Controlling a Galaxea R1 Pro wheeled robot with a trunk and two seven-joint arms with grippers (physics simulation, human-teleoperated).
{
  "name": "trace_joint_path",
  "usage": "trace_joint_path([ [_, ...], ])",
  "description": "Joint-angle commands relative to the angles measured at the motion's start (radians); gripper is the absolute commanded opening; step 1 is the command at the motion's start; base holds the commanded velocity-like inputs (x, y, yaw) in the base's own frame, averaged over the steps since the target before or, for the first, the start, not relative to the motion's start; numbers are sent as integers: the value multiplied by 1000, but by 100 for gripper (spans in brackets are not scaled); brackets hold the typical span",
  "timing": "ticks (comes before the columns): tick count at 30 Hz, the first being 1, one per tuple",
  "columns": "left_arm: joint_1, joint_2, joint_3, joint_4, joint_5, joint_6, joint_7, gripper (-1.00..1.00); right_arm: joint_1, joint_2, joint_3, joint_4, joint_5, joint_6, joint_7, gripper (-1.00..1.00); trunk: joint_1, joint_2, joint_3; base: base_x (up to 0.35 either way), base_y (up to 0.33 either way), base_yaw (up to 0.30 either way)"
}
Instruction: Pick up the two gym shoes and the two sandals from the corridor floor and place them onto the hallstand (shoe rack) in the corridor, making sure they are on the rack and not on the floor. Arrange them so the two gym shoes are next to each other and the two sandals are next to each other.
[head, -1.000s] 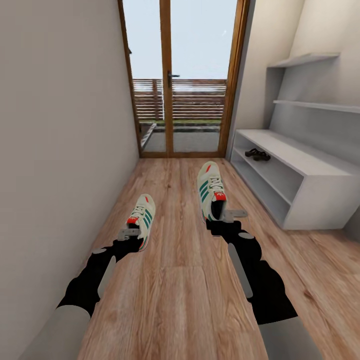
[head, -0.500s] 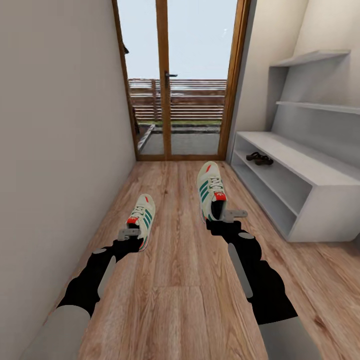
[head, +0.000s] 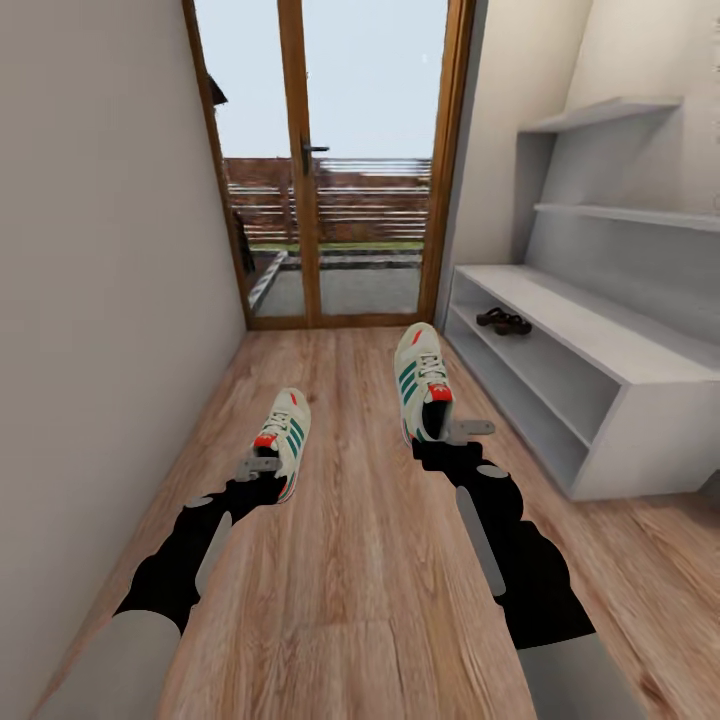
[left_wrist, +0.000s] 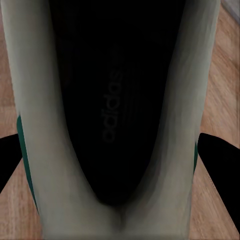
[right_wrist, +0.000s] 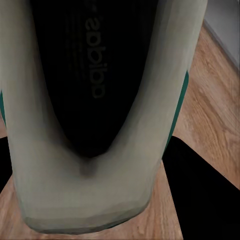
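Observation:
I hold one gym shoe in each hand, toes pointing toward the door. My left gripper (head: 262, 468) is shut on the heel of the left gym shoe (head: 284, 438). The right gripper (head: 445, 434) is shut on the heel of the right gym shoe (head: 421, 378). Each wrist view looks into a shoe's dark opening, the left gym shoe (left_wrist: 117, 100) and the right gym shoe (right_wrist: 95, 75), with black fingers (left_wrist: 219, 165) at the sides. Both brown sandals (head: 503, 321) lie side by side on an open shelf of the pale hallstand (head: 600, 350) at the right. The corridor floor (head: 350, 560) is wood plank.
A plain wall (head: 100, 300) runs close along the left. A wood-framed glass door (head: 320, 170) closes the far end of the corridor. Two stepped upper shelves (head: 610, 115) hang above the hallstand's bench top.
The whole picture has shifted: door and hallstand have slid left as the camera moved. Both arms and the held shoes keep their places in the view.

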Motion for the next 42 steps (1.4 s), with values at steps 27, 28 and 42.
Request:
trace_joint_path([
  [27,0,-2,5,-2,5,8,-5,-100,-1,0,1,-1,-10,3,-9,-100,0,0,-1,346,0,-72],
  [28,0,-2,5,-2,5,8,-5,-100,-1,0,1,-1,-10,3,-9,-100,0,0,-1,346,0,-220],
  [42,0,-2,5,-2,5,8,-5,-100,-1,0,1,0,-10,4,-9,-100,0,0,-1,346,0,-35],
])
